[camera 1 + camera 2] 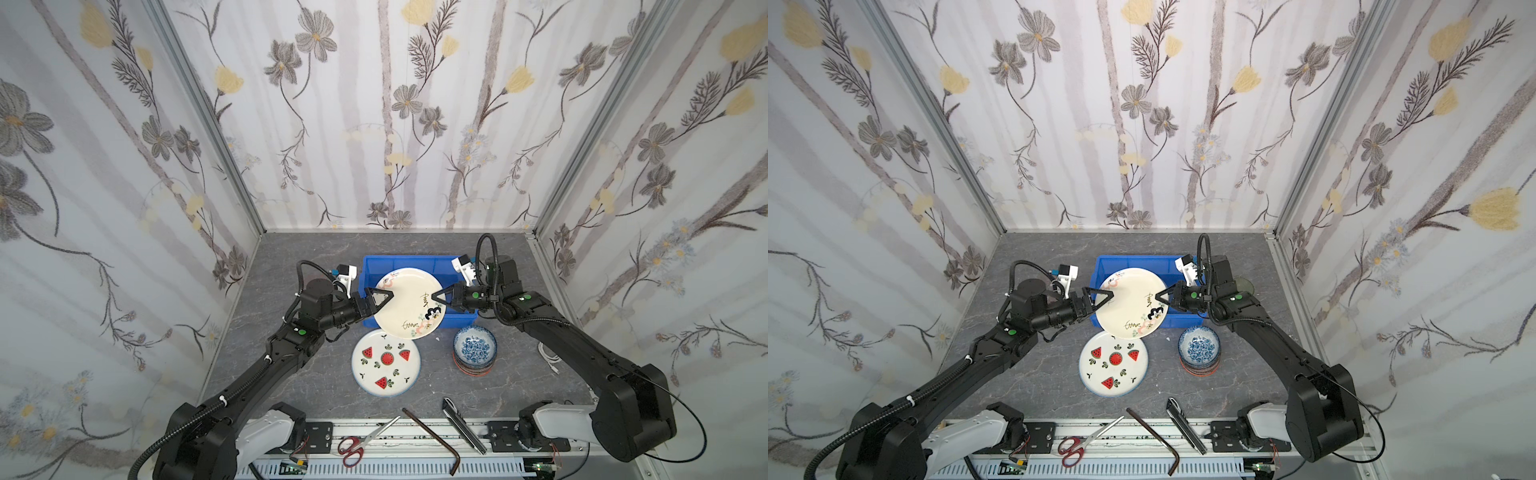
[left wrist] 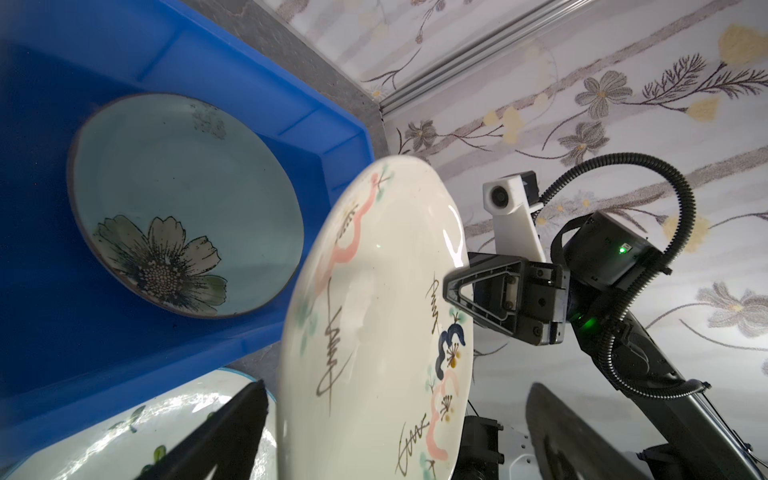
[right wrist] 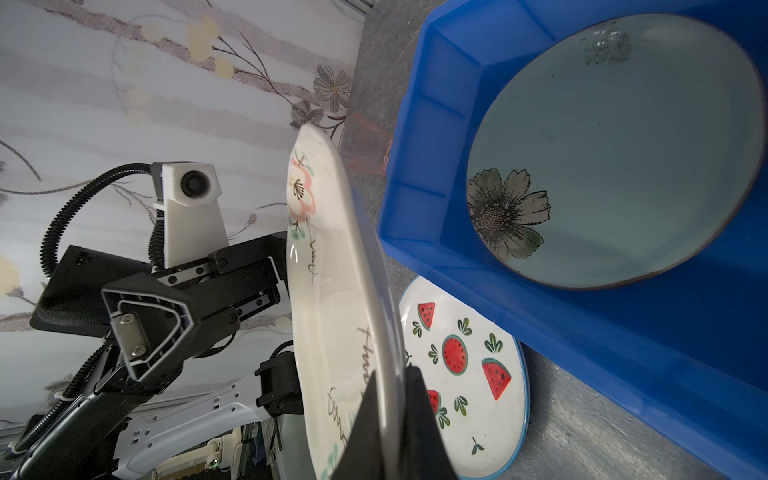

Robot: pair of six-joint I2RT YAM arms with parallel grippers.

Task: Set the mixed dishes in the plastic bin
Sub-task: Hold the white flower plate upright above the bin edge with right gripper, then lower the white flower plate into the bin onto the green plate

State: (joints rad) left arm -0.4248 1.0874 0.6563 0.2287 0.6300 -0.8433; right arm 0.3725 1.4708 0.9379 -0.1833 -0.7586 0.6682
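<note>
At the plate [image 1: 405, 307], right arm [image 1: 582, 349] outstretched.

In both top views the scribbled plate [image 1: 405, 305] covers most of the floor of the blue bin [image 1: 415, 261], so the mint-green plate [image 2: 178, 199] inside shows only in the wrist views, whose edges cut the bin off. The scribbled plate also overlaps the bin-side rim of the watermelon plate [image 1: 385, 365]. Near the bin's front right corner, the bowls [image 1: 474, 369] under the blue floral bowl [image 1: 474, 345] show rims only, their patterns unreadable. A white speck [image 1: 437, 339] by the bin's near wall is too small to identify.
</note>
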